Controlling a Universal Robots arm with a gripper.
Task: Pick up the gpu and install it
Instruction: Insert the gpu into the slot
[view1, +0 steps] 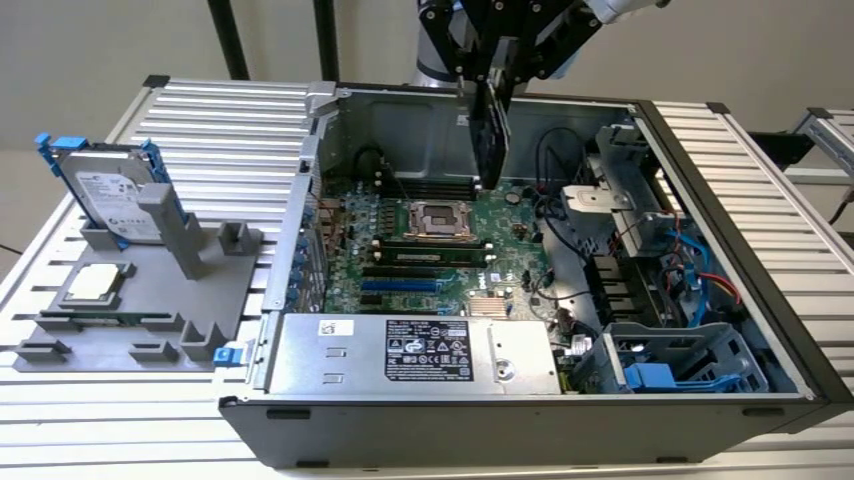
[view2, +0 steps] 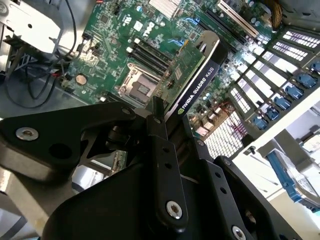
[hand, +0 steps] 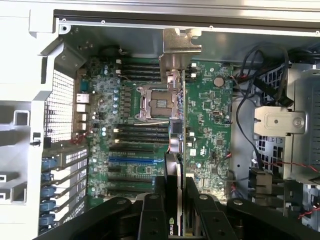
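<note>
In the exterior view the open computer case (view1: 534, 432) held its motherboard (view1: 514, 215), and at the case's twelve o'clock the hand (view1: 489, 82) gripped the gpu (view1: 489, 145) edge-down above it. In both wrist views the gpu stood clamped between the fingers (hand: 151, 215), near the processor socket (hand: 157, 102).

Black, bolted-link two-finger gripper (view1: 487, 85) sits at 12 o'clock in the exterior view, fingers pointing straight down toward 6 o'clock. The pale grey cylindrical arm segment (view1: 430, 65) is just behind it at approx 10 o'clock, w/ a white joint (view1: 627, 8) at approx 2 o'clock.

In both wrist views the gripper (view2: 172, 117) (hand: 176, 187) shows two black flat metal fingers (view2: 162, 150) (hand: 152, 210) w/ silver bolts, nearly parallel and close together. They are clamped on opposite faces of a thin green circuit-board gpu w/ black cooler (view1: 490, 140) (view2: 200, 70) (hand: 175, 165), gripped at one end and held edge-on, hanging vertical below the fingertips.
</note>
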